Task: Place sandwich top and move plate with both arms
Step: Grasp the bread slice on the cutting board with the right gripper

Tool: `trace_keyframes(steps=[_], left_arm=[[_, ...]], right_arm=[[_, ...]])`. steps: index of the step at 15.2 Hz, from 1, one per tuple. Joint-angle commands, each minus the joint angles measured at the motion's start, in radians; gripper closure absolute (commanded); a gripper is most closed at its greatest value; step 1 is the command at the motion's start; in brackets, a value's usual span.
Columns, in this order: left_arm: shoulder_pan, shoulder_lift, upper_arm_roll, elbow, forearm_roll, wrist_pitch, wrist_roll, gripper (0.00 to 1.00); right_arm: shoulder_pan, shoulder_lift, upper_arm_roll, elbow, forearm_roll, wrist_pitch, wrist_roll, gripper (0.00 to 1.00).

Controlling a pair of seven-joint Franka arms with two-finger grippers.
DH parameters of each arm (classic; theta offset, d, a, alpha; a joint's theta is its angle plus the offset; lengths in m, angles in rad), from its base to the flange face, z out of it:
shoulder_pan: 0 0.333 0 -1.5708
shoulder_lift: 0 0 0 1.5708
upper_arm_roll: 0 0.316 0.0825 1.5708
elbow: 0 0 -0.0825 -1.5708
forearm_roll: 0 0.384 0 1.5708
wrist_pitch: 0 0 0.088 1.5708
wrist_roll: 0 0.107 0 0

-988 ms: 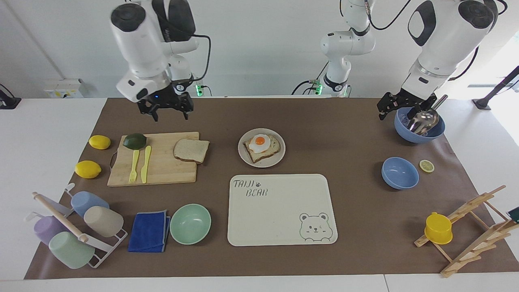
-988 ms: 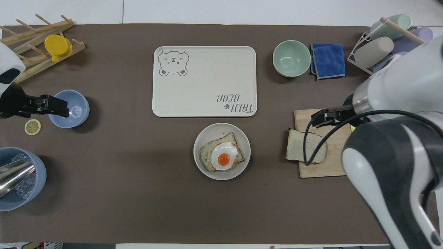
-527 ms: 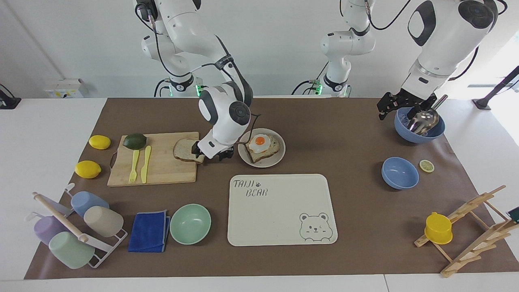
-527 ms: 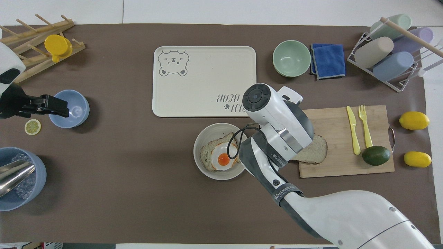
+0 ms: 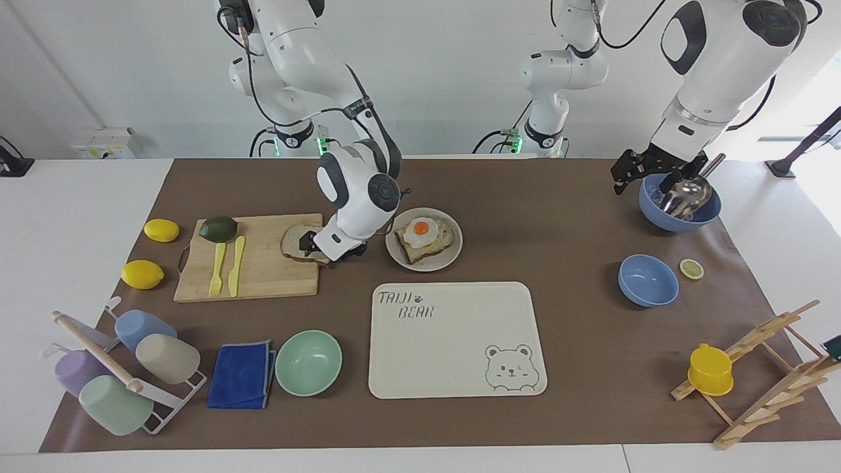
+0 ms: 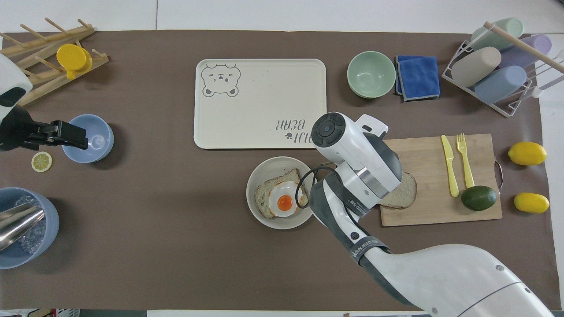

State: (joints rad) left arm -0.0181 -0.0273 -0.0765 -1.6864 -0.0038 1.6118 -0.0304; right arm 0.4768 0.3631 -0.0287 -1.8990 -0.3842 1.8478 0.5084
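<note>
Low, right hand (at board's edge) meets sandwich top.

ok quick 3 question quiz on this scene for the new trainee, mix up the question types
1. True or false: the sandwich top already lies on the fried egg toast.
2. Multiple choice: the right gripper is down at A) the mint green bowl, B) the sandwich top on the cutting board, C) the bear-print tray.
3. Short answer: over what does the left gripper hang?

Key:
1. False. It is on the cutting board; the toast sits on the plate.
2. B
3. The small empty blue bowl.
</note>
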Motion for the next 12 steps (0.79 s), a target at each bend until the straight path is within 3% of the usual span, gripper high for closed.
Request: trace_keyframes(steps=[1,2,6,9,12], left_arm=[[0.010,-0.008,-0.006,-0.004,0.021,-0.006,0.004,0.00],[0.010,-0.008,-0.006,-0.004,0.021,-0.006,0.004,0.00],[0.010,-0.008,-0.006,-0.004,0.021,-0.006,0.004,0.00],[0.010,-0.008,-0.006,-0.004,0.021,-0.006,0.004,0.00],[0.010,-0.008,-0.006,-0.004,0.021,-0.006,0.004,0.00]], right_arm=[[-0.013,-0.036,0.007,-0.051,-0.021,0.004,-0.045,0.00],[-0.014,-0.039,0.007,-0.063,-0.021,0.010,-0.047,0.01],[-0.012,-0.047,0.009,-0.081,-0.021,0.010,-0.050,0.19],[-0.009,-0.049,0.009,-0.077,-0.021,-0.006,-0.051,0.53],[0.000,-0.047,0.012,-0.065,-0.019,-0.021,-0.053,0.98]])
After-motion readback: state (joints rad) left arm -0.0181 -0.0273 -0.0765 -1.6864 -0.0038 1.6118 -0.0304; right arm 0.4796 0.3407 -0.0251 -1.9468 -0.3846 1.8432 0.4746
